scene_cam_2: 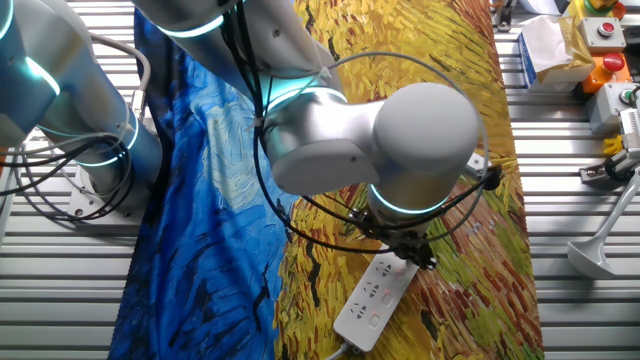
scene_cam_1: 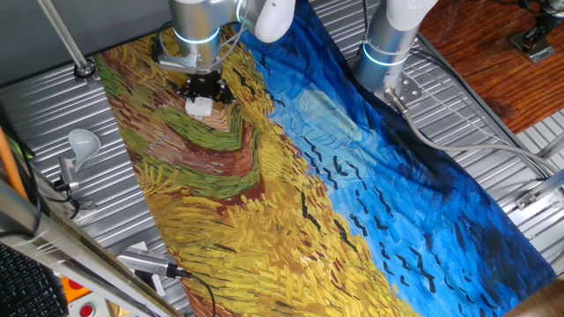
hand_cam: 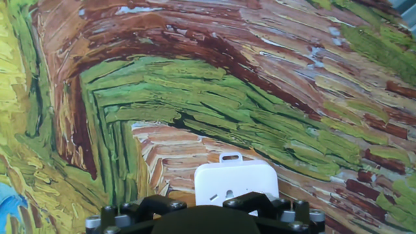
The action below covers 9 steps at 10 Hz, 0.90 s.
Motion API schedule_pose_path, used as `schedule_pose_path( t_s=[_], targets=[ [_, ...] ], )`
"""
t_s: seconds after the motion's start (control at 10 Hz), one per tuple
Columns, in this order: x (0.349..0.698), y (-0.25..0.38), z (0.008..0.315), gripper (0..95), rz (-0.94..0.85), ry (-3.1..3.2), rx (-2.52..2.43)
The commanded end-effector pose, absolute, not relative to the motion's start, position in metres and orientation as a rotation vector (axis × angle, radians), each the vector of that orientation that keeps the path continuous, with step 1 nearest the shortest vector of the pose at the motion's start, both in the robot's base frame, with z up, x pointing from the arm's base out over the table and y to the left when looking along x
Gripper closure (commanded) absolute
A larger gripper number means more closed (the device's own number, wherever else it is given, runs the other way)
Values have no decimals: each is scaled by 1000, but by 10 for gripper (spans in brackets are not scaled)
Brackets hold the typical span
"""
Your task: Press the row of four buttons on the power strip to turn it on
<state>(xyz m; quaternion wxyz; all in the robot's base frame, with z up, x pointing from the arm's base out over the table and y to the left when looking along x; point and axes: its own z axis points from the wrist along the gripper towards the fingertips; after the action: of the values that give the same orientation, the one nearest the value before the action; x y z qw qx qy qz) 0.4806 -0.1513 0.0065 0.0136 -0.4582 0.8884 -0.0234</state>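
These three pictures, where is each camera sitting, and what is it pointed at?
One fixed view: high at one side, looking down the painted cloth; the arm's tool stands over the power strip.
The other fixed view: high at the opposite side, close behind the arm, which hides the strip's far end.
Hand view: on the hand, looking along the tool at the strip's end.
All three share strip and cloth.

Power strip (scene_cam_2: 372, 298) flat on cloth (scene_cam_2: 210, 200); tool (scene_cam_2: 408, 250) above its far end.
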Motion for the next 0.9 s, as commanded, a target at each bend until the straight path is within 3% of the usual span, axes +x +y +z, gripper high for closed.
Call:
schedule_pose_path(
  t_s=[0.1, 0.5, 0.6, 0.9],
  targets=[
    [478, -148, 14, 0, -76, 2783, -1421],
    [469, -143, 44, 0, -93, 2808, -1398],
    [467, -145, 45, 190, -95, 2806, -1405],
    [463, -152, 50, 190, -113, 2797, -1437]
  ],
)
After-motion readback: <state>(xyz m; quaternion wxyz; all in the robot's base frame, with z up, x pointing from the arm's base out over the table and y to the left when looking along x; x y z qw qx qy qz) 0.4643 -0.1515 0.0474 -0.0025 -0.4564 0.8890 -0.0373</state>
